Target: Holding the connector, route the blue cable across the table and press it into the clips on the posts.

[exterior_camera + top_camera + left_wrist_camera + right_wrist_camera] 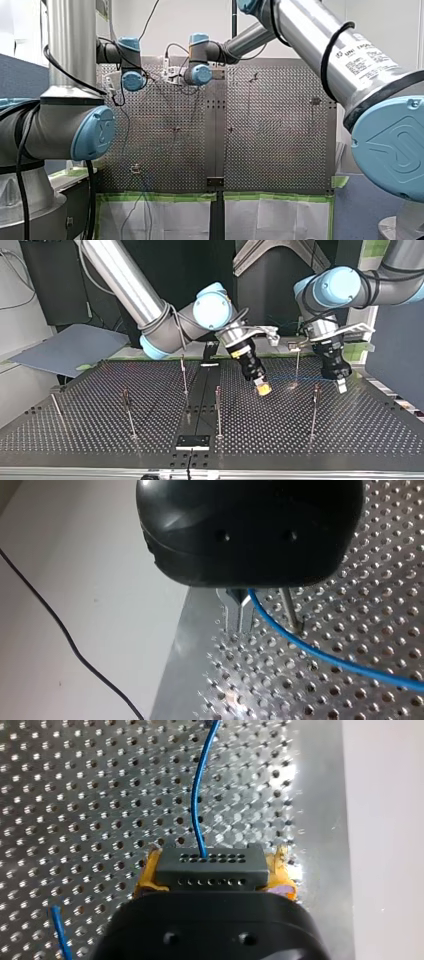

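My right gripper (pixel 212 876) is shut on a black connector (pixel 210 861), held between yellow pads (pixel 281 870). The blue cable (pixel 197 805) leaves the connector's face and runs ahead over the perforated plate. In the left wrist view my left gripper (pixel 239 627) has its metal fingers shut on the blue cable (pixel 320 652), which trails away beside a thin post (pixel 291 611). The top view shows my right gripper (pixel 262 388) near the middle and my left gripper (pixel 342 386) at the right. A faint blue line (pixel 282 376) runs between them.
Several thin posts stand on the perforated table (pixel 100 440), among them a post (pixel 297 365) between the grippers and other posts (pixel 315 410) (pixel 218 410) (pixel 127 410). A black plate (pixel 192 441) lies at the near edge. A second piece of blue cable (pixel 60 932) lies beside my right gripper.
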Tool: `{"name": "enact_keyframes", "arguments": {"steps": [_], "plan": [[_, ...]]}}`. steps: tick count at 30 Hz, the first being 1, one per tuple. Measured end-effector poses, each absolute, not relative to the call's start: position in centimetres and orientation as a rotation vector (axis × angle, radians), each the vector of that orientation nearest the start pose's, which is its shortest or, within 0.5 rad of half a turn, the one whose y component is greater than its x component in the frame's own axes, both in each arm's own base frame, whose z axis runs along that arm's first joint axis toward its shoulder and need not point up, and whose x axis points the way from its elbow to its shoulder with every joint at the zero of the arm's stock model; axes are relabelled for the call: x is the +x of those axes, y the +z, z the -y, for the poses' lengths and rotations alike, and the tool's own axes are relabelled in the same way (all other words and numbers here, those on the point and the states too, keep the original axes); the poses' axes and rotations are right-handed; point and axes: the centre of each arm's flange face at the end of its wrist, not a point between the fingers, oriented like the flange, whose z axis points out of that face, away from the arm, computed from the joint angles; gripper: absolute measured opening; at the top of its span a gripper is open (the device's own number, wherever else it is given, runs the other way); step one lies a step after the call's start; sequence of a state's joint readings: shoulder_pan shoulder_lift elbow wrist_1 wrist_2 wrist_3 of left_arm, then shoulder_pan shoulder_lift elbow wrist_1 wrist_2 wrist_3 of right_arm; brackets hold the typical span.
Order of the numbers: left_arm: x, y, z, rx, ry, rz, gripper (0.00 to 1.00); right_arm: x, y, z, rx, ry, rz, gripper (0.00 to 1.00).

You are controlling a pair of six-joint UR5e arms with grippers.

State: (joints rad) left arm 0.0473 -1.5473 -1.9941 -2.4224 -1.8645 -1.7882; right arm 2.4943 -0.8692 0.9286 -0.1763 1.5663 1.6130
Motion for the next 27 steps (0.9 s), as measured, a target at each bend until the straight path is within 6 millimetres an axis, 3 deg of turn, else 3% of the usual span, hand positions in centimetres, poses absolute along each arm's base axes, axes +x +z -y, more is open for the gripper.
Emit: {"name": "enact_keyframes", "arguments": {"steps": [11, 27], "plan": [[49.2, 36.7, 6.5, -0.434, 0.040, -1.173, 0.00, 71.2, 39.3, 37.5, -2.255, -2.690, -0.808, 0.00], [52.0, 36.2, 4.7, -0.415, -0.015, -1.158, 0.00, 71.8, 44.3, 39.0, -2.146, -2.835, -0.792, 0.00]]}}
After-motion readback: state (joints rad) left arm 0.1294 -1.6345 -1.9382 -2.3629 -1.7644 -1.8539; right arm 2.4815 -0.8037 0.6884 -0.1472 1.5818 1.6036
